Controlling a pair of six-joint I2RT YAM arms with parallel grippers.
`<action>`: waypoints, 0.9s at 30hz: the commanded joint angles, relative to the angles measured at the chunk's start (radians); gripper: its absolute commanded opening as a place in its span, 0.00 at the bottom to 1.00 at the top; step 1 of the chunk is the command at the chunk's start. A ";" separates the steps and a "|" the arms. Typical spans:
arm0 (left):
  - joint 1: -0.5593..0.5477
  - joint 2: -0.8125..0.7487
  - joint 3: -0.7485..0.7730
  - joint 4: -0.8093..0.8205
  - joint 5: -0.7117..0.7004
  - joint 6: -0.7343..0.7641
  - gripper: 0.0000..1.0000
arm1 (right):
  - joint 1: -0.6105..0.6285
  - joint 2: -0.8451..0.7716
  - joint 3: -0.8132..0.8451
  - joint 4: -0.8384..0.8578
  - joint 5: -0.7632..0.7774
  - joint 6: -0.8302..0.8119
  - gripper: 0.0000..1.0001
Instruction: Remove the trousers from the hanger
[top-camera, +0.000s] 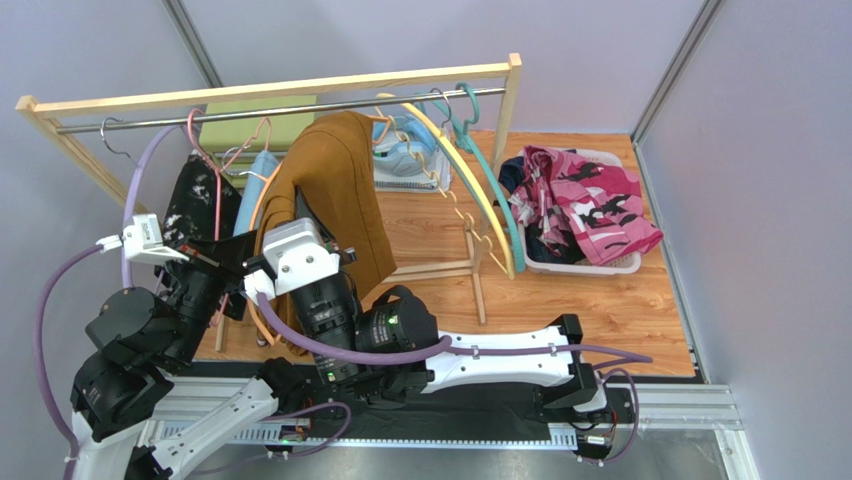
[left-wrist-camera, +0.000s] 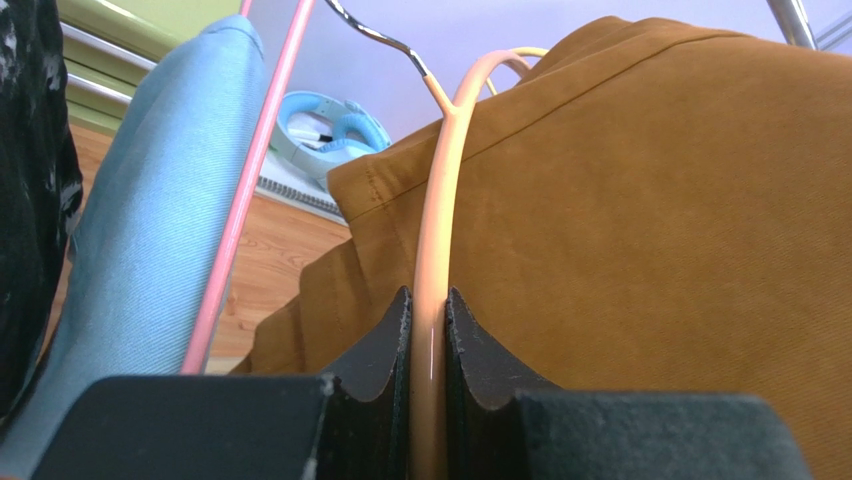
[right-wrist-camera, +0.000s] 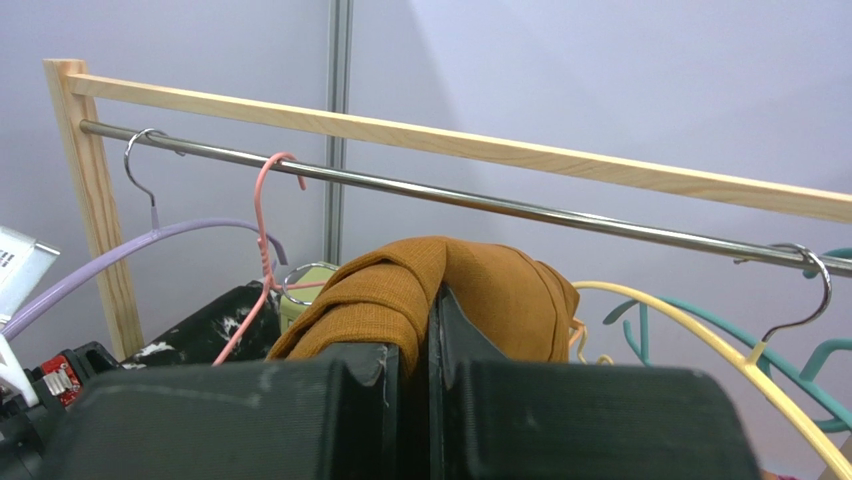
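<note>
1. Left gripper (left-wrist-camera: 428, 305) sits right at the lens. Its fingers (left-wrist-camera: 385, 340) are nearly together, clamped on the thin arm of the peach hanger (left-wrist-camera: 437, 210). Pads touch plastic both sides, no cloth in the bite.
2. Why there? My read: it pins the hanger so it can't swing or slide along the rail (right-wrist-camera: 520, 208) when the cloth gets tugged.
3. Mustard-brown trousers (left-wrist-camera: 660, 190) are draped over that same hanger, mid-rack, filling the right of the left wrist view.
4. Right gripper (right-wrist-camera: 428, 300): fingers (right-wrist-camera: 470, 330) pressed shut w/ a fold of the mustard cloth nipped in the slit, up at the top of the drape. Looks like a small bite, prob. just one fold.
5. Split makes sense: L holds the frame, R takes the garment.
6. Neighbours: light blue trousers (left-wrist-camera: 150, 210) hang just beside, w/ a pink hanger (left-wrist-camera: 250, 190) arm between them and the mustard pair. Black speckled trousers (left-wrist-camera: 30, 160) are further left. Both are on the rack.
7. Basket (top-camera: 610, 268) at far right holds the pink print trousers (top-camera: 585, 200) over a navy pair (top-camera: 512, 176), both off the hangers.
8. Judgement: approx. two done, mustard pair in hand, two to go. Risk is the thin pinch slipping.
</note>
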 joint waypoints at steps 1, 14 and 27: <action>0.001 0.000 -0.013 -0.041 0.003 0.052 0.00 | 0.009 -0.143 0.089 0.006 -0.171 0.074 0.00; 0.003 0.010 -0.034 -0.048 0.054 0.024 0.00 | -0.004 -0.177 0.199 -0.109 -0.335 0.100 0.00; 0.001 0.020 -0.042 -0.073 0.055 0.063 0.00 | -0.004 -0.236 0.198 -0.108 -0.516 0.134 0.00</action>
